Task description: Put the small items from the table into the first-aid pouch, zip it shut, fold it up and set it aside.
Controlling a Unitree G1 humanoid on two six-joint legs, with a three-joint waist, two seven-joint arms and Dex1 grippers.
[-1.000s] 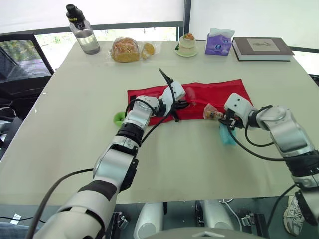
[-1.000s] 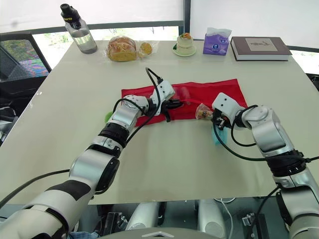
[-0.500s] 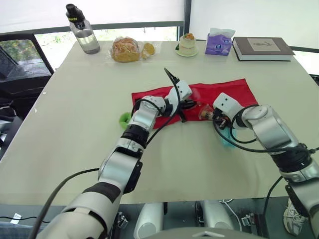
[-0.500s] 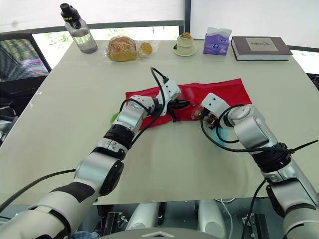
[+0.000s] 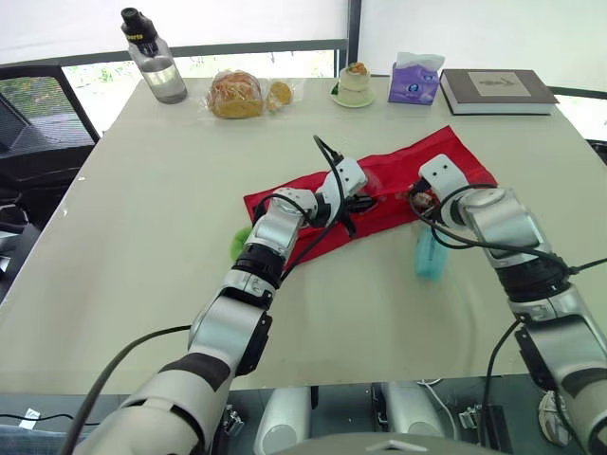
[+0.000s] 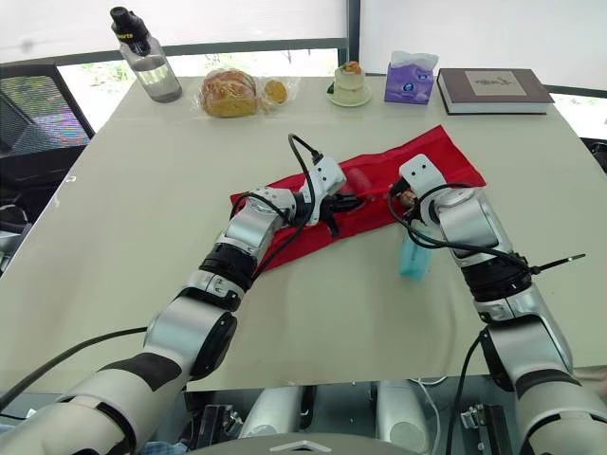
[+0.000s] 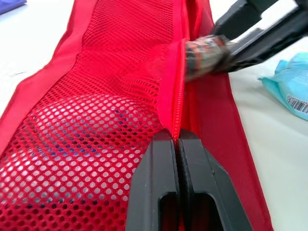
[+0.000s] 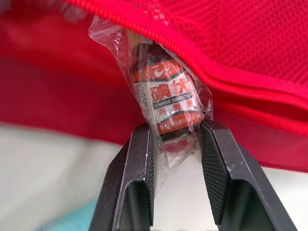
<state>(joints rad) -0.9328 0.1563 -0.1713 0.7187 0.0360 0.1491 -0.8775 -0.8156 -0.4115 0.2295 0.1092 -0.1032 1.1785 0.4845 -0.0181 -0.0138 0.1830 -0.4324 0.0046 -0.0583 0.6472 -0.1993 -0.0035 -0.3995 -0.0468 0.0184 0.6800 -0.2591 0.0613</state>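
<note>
While the zipper lip of the red fabric first-aid pouch with a mesh front (image 5: 457, 159) is being pinched by the left gripper (image 7: 177, 139), its black fingers pressed fully together on it, a small dark bottle with a red-and-white label, sealed in clear plastic wrap (image 8: 168, 103), is being held at the opening by the right gripper (image 8: 175, 132), whose fingers are being kept partly apart by its near end. Compared with a second ago, the pouch is lying askew on the pale table (image 5: 142, 237), its right end farther away, and the bottle is being brought from the near edge to the mouth. Insertion is judged to be under way. A pale blue plastic packet (image 5: 429, 256) and a green item (image 5: 240, 239) are being left on the tabletop, so zipping is not yet being attempted.
</note>
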